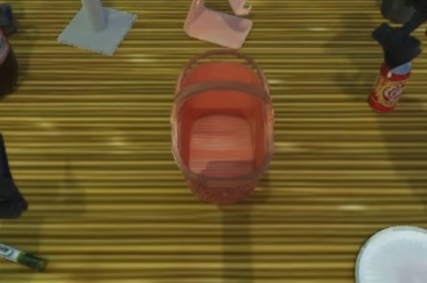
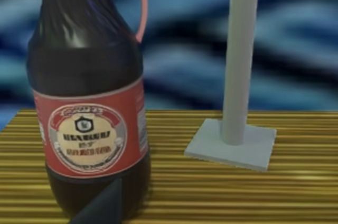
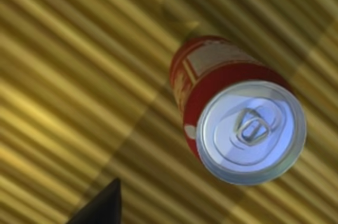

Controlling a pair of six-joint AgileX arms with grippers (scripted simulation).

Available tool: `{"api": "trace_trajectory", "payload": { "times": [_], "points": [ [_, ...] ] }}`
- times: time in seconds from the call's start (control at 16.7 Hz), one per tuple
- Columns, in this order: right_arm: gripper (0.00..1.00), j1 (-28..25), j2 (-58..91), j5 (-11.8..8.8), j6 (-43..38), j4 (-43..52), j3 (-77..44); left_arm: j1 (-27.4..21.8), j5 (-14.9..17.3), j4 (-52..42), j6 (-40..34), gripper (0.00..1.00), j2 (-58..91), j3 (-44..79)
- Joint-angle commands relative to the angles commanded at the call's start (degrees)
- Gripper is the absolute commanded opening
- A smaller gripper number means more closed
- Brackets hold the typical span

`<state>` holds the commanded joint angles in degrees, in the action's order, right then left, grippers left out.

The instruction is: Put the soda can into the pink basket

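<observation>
The soda can (image 1: 387, 89) stands upright near the table's right edge, red with a silver top. My right gripper (image 1: 398, 48) hangs just above it, open and not touching it. The right wrist view looks down on the can's lid (image 3: 251, 131), with one dark fingertip (image 3: 103, 205) off to the side. The pink basket (image 1: 222, 183), oval with a hoop handle, sits at the table's centre with nothing in it. My left gripper (image 1: 8, 189) is parked at the left edge, open, facing a dark bottle (image 2: 87, 97).
A dark bottle (image 1: 5, 63) stands at the far left. A grey post on a square base (image 1: 97, 26) and a pale-pink phone stand (image 1: 220, 16) are at the back. A white plate (image 1: 393, 256) lies front right, a marker (image 1: 21, 256) front left.
</observation>
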<state>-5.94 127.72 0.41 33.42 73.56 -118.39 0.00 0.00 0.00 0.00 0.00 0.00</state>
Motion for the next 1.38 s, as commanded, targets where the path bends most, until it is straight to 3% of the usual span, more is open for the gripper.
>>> {"api": "trace_trajectory", "payload": {
  "times": [0.24, 0.66, 1.02, 1.32, 1.38],
  "points": [
    [1.0, -0.55, 9.3, -0.07, 2.49, 5.4, -8.39, 0.0, 0.0, 0.0, 0.0, 1.0, 0.0, 0.0],
    [1.0, -0.34, 10.24, -0.08, 2.74, 5.63, -8.87, 0.0, 0.0, 0.0, 0.0, 1.0, 0.0, 0.0],
    [1.0, -0.65, 10.72, -0.08, 2.7, -3.63, -0.24, 0.0, 0.0, 0.0, 0.0, 1.0, 0.0, 0.0],
    [1.0, -0.67, 10.87, -0.08, 2.68, -4.91, 1.04, 0.0, 0.0, 0.0, 0.0, 1.0, 0.0, 0.0],
    [0.92, -0.67, 10.87, -0.08, 2.68, -4.91, 1.04, 0.0, 0.0, 0.0, 0.0, 1.0, 0.0, 0.0]
  ]
}}
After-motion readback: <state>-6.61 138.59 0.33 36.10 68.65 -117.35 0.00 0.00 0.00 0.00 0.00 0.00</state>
